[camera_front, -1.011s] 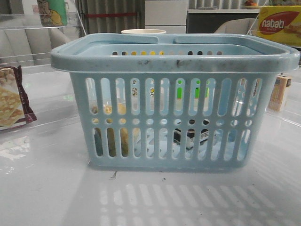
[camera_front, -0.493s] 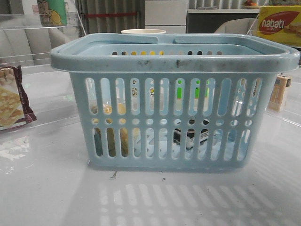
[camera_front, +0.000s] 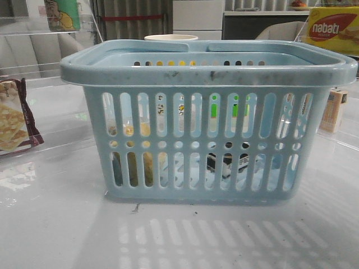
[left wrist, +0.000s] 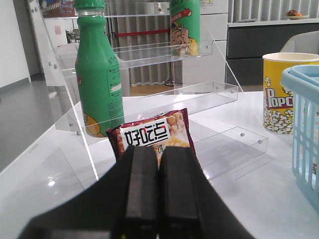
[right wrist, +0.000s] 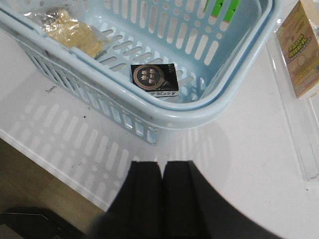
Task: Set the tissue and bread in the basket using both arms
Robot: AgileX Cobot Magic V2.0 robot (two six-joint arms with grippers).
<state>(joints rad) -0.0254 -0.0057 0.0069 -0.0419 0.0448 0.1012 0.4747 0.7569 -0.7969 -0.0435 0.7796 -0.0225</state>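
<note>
The light-blue basket (camera_front: 207, 70) stands mid-table; it also shows in the right wrist view (right wrist: 219, 107) and at the edge of the left wrist view (left wrist: 305, 124). The black tissue packet (right wrist: 154, 79) lies flat on the basket's floor and shows through the slots in the front view (camera_front: 227, 162). The bagged golden bread (right wrist: 72, 35) lies in the basket's other end, seen through the slots in the front view (camera_front: 140, 165). My right gripper (right wrist: 162, 172) is shut and empty, above the table outside the basket. My left gripper (left wrist: 158, 159) is shut and empty, away from the basket, facing a cracker packet.
A maroon-edged cracker packet (left wrist: 152, 137) leans by a clear acrylic shelf (left wrist: 149, 55) holding green bottles (left wrist: 98, 74). A yellow popcorn cup (left wrist: 276, 92) stands behind the basket. A tan carton (right wrist: 299, 47) stands beside the basket. A yellow Nabati box (camera_front: 334, 28) sits at the far right.
</note>
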